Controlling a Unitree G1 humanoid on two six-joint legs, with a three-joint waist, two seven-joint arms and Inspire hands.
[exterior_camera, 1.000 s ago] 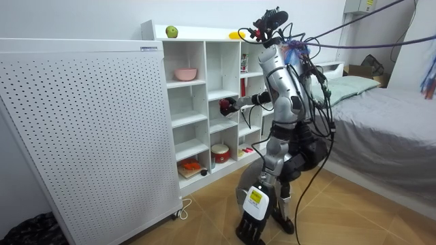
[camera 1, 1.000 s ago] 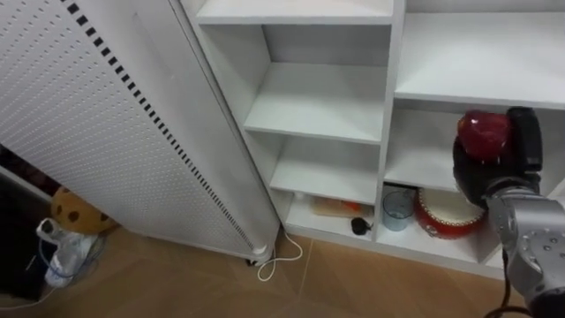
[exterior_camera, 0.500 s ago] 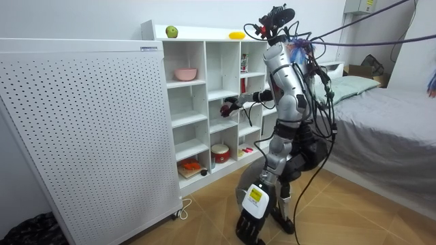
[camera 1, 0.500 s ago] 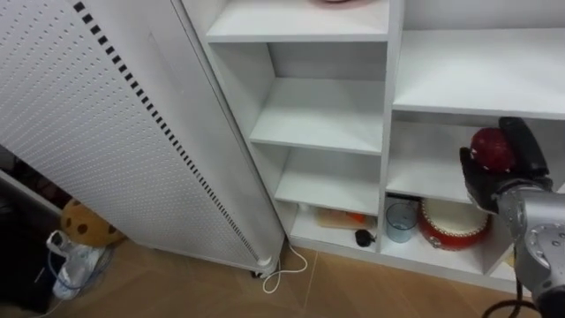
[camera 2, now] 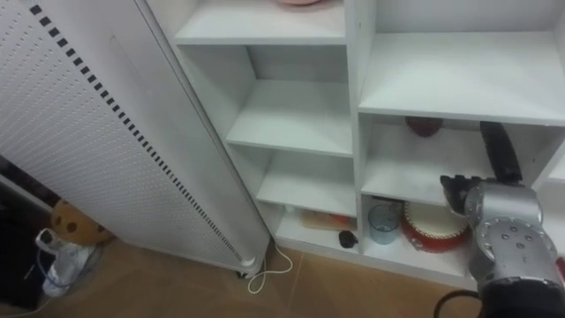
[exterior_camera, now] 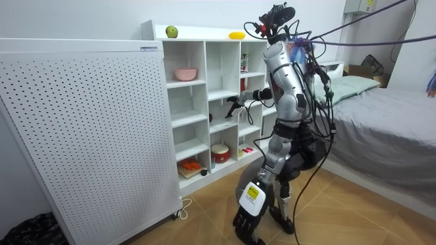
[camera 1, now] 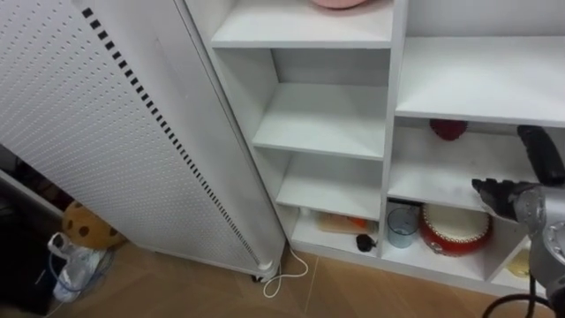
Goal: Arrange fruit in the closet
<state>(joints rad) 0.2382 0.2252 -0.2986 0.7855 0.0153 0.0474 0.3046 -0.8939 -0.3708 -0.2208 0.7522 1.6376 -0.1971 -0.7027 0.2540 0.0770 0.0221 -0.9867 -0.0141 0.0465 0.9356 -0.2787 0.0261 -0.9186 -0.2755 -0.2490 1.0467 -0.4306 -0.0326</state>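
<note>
Releasing the red fruit (camera 1: pixel 448 129) is the change: a moment ago it was in the right robot hand (camera 1: pixel 510 194), and now it sits alone at the back of the closet's middle shelf (camera 1: pixel 433 181). That hand hangs just outside the shelf, fingers loosely spread and holding nothing, so this piece looks placed. The shelf board (camera 1: pixel 481 111) above cuts off the fruit's top, and I cannot tell whether it touches the back wall.

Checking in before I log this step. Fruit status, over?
Right hand open, empty, in front of the closet. Red fruit sits at the back of the shelf, apart from the hand. Nothing in the way.
</note>
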